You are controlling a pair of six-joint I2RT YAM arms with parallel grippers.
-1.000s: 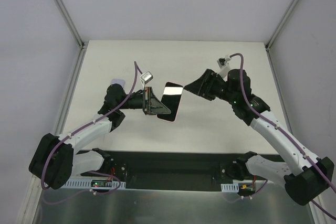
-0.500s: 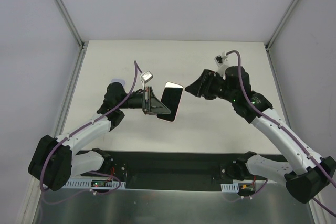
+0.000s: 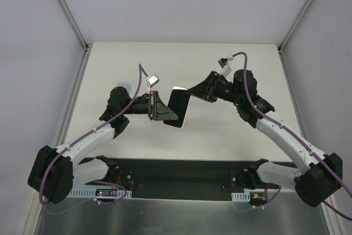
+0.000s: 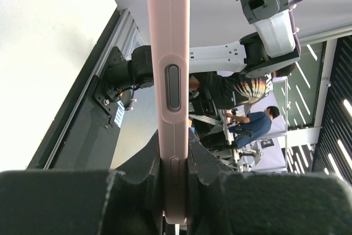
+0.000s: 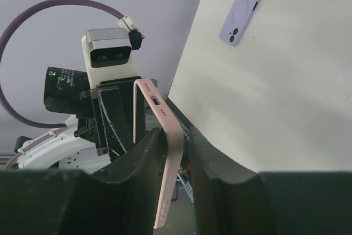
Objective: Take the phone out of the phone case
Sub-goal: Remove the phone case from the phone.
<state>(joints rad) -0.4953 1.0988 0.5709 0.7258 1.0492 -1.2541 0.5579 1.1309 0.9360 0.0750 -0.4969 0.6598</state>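
Observation:
The phone (image 3: 179, 104), dark screen up, sits in a pink case (image 3: 186, 115) held roughly flat above the table. My left gripper (image 3: 164, 108) is shut on the case's left side. In the left wrist view the pink case (image 4: 171, 53) is seen edge-on, clamped between my fingers (image 4: 144, 171) at the gripper (image 4: 175, 175). My right gripper (image 3: 192, 90) is at the phone's far right corner. In the right wrist view the case's corner (image 5: 175, 136) lies between the jaws of the right gripper (image 5: 176, 155), touching the left finger (image 5: 144, 158), with a small gap to the right one.
A second, lilac phone case (image 5: 243, 10) lies flat on the white table (image 3: 220, 130), behind my left arm (image 3: 124, 85) in the top view. Metal frame rails (image 3: 74, 97) run along the table's sides.
My right gripper has moved left and come over the phone's far right corner, its jaws now around the case. The left gripper has kept the phone nearly still.

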